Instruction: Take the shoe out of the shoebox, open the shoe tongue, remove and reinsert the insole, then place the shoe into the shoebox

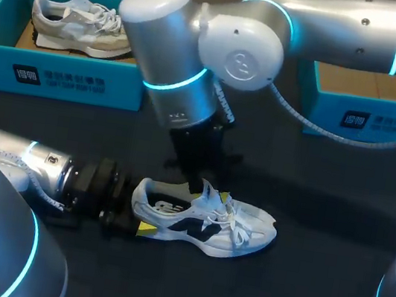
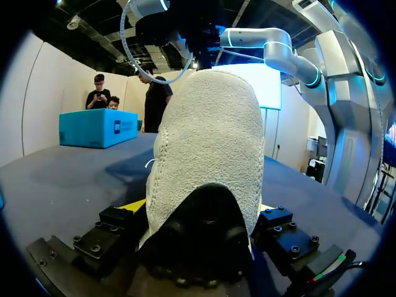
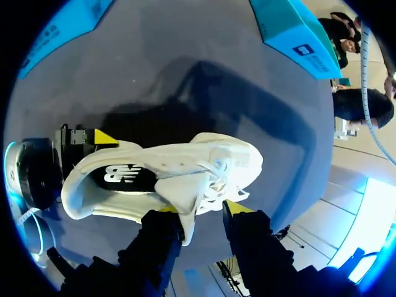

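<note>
Left gripper (image 2: 198,209): closed on the heel of the white sneaker (image 1: 208,227), one finger on each side. Its arm lies low along the near-left table (image 1: 323,213).

Right gripper (image 3: 202,213): partly open astride the tongue (image 3: 184,197), with a gap at one finger. Its arm descends steeply from the far right.

Sneaker: on its sole at mid-table, toe pointing right.

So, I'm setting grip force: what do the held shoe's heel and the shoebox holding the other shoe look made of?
Heel of the shoe: off-white, fuzzy, matte, stitched seam; probably suede or brushed textile. The shoebox: cyan matte flat walls, brown inside; likely cardboard.
</note>
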You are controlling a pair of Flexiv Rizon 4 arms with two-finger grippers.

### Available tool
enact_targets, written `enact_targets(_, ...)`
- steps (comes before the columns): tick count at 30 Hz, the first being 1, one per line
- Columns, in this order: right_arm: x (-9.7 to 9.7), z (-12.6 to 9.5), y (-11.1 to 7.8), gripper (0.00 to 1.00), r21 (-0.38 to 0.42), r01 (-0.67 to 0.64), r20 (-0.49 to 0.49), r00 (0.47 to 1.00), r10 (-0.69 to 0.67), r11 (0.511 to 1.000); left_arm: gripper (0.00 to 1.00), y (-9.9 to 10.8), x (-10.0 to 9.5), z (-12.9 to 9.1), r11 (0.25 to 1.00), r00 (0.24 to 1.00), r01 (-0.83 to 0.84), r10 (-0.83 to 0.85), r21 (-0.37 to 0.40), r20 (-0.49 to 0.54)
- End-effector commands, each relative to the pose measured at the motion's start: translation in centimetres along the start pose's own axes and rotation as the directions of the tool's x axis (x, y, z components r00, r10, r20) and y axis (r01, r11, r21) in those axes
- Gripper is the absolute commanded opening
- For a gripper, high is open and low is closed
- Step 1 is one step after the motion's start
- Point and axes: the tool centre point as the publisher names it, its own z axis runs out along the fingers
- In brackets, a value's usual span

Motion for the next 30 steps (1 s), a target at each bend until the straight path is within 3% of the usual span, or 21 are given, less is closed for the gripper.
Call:
enact_targets(1,-1.2,0.4,-0.3,0.25,0.043,-0.681,-0.068,0.728,0.682,0.731,0.00,0.1,0.0,0.1,1.000,1.000,0.000,0.000,0.000,0.005)
enact_targets(3,-1.5,0.4,-0.3,0.00,0.064,-0.666,-0.092,0.738,0.669,0.743,0.00,0.1,0.0,0.1,1.000,1.000,0.000,0.000,0.000,0.005)
enact_targets(11,-2.8,0.6,0.2,0.00,0.145,-0.552,-0.214,0.793,0.571,0.821,0.00,0.1,0.0,0.1,1.000,1.000,0.000,0.000,0.000,0.005)
enact_targets(16,-4.5,1.2,0.8,0.00,0.185,-0.403,-0.364,0.819,0.443,0.896,0.00,0.1,0.0,0.1,1.000,1.000,0.000,0.000,0.000,0.005)
enact_targets(30,-6.2,2.2,1.5,0.00,0.097,-0.135,-0.594,0.787,0.166,0.986,0.00,0.1,0.0,0.1,1.000,1.000,0.000,0.000,0.000,0.005)
